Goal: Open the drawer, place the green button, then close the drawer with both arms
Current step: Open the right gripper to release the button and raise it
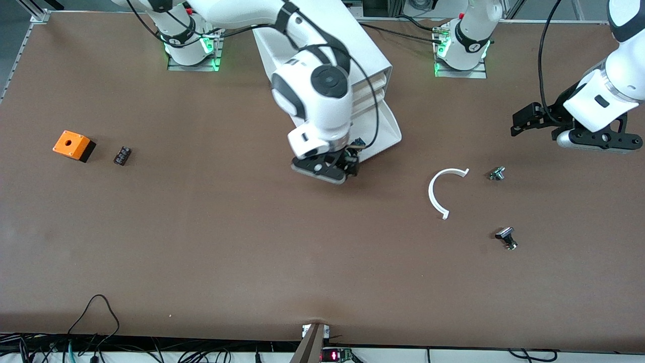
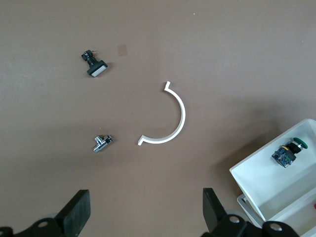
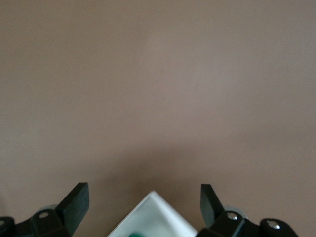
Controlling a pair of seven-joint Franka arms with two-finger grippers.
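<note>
**Green button lies in the open bottom drawer; both grippers spread and empty**

The lowest, plain-fronted white tray drawer of the large white three-drawer cabinet stands pulled out toward the front camera. The right arm's black two-finger gripper hangs over the drawer's corner nearest the camera, fingers released and holding nothing. In the front view that arm's wrist hides most of the tray. The right wrist view shows only the tray's white corner between the parted fingers, a sliver of green at the frame's edge, and bare brown tabletop.

The left wrist view shows what the others hide: the small push button with a round green cap and black-and-blue body lies on its side on the tray floor, just beside one wall.

The left arm's black two-finger gripper hovers over the table toward the left arm's end, fingers apart and empty. Near it on the table lie a thin white half-ring strip, a small silver-stemmed part and, nearer the front camera, a dark-capped silver-stemmed button, all apart from one another.

Toward the right arm's end sit an orange box with a hole in its top and a small black block, well apart from the cabinet. A broad stretch of brown table lies open between the drawer and the table's edge nearest the front camera.
</note>
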